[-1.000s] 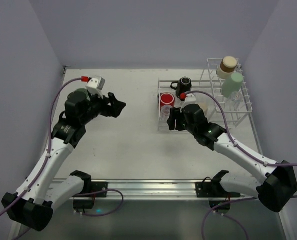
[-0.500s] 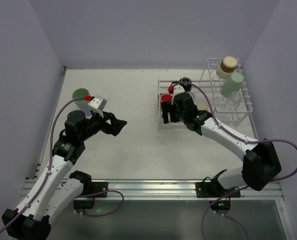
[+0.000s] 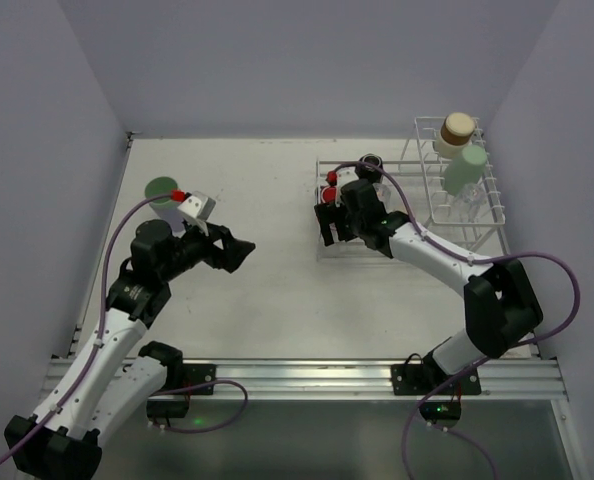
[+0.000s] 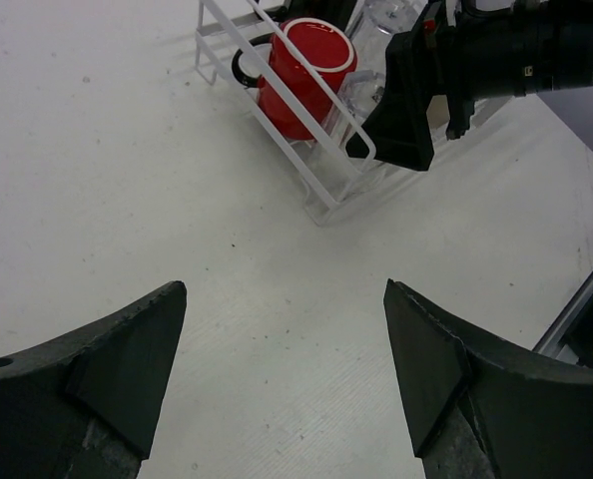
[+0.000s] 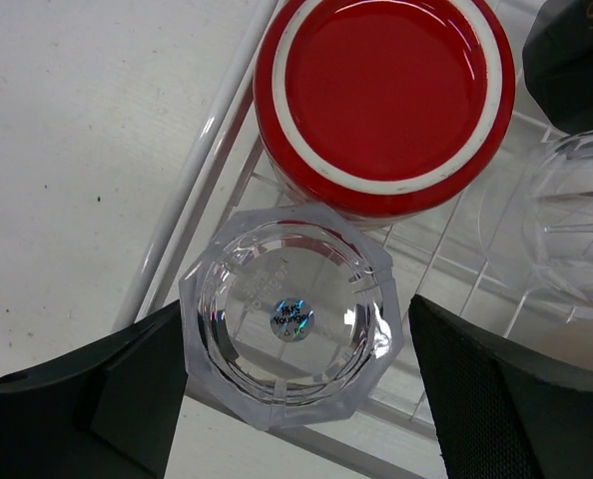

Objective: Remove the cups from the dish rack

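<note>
The white wire dish rack stands at the right. Its low basket holds an upside-down red mug, a black mug and an upside-down clear glass. My right gripper is open and points down over this glass, one finger on each side of it. A tan-brown cup and a pale green cup sit on the upright part. My left gripper is open and empty above bare table. A cup with a green inside stands on the table behind the left arm.
A second clear glass lies in the basket to the right of my right gripper. In the left wrist view the red mug and the right gripper show at the rack's corner. Grey walls close in the table.
My right gripper has moved left and forward to the basket's near-left corner, over the clear glass. My left arm drew back towards me, uncovering the green cup, then held still.
</note>
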Available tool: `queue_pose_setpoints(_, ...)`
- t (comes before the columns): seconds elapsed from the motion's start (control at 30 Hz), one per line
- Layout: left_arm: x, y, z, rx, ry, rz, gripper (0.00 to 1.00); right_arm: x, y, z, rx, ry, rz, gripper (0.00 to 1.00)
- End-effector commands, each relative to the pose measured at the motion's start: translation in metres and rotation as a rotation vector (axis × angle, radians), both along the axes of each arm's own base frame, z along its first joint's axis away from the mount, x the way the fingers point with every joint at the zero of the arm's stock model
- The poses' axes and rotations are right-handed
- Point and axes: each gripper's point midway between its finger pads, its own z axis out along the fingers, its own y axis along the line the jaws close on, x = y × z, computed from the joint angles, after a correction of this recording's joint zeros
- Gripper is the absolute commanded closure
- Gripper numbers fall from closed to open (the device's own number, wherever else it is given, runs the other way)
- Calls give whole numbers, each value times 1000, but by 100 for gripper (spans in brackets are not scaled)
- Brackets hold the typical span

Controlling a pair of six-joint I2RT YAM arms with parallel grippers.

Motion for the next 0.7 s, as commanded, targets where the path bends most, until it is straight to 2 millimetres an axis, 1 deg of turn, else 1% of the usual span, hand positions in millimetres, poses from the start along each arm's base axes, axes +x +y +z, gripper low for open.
queue_pose_setpoints(0.0,2,-2,11,-4,-45,-15,16,17,14,20,38,-76,41,12)
queue_pose_setpoints(0.13,3,-4,8,-3,-32,-25,16,26,14,23,36,-121,40,11)
queue_pose_setpoints(0.2,4,-3,8,0,-36,-17,16,28,15,27,43,-135,36,17)
queue_pose_setpoints(0.23,3,-2,8,0,-35,-15,16,27,13,25,44,-133,29,21)
queue_pose_setpoints(0.27,3,-2,8,-1,-38,-13,16,28,13,28,53,-147,24,33)
queue_pose_setpoints(0.3,4,-2,8,0,-38,-10,16,27,12,29,61,-149,13,37)
queue_pose_setpoints(0.33,4,-2,8,0,-37,-10,16,25,9,35,72,-161,1,39)
queue_pose_setpoints(0.37,4,-2,7,1,-32,-13,16,23,8,39,88,-164,-18,48)
queue_pose_setpoints(0.4,4,-3,7,1,-30,-16,16,22,5,43,97,-174,-33,53)
queue_pose_setpoints(0.43,5,-4,6,0,-21,-20,16,19,-1,52,108,-198,-54,57)
queue_pose_setpoints(0.5,4,-7,6,-7,-15,-35,16,16,-5,61,129,-217,-82,61)
queue_pose_setpoints(0.57,4,-10,5,-15,-4,-50,16,12,-9,72,157,-239,-98,62)
queue_pose_setpoints(0.63,5,-12,6,-30,4,-55,16,8,-12,76,174,-247,-114,63)
queue_pose_setpoints(0.67,2,-15,7,-42,9,-72,15,6,-13,86,207,-268,-121,63)
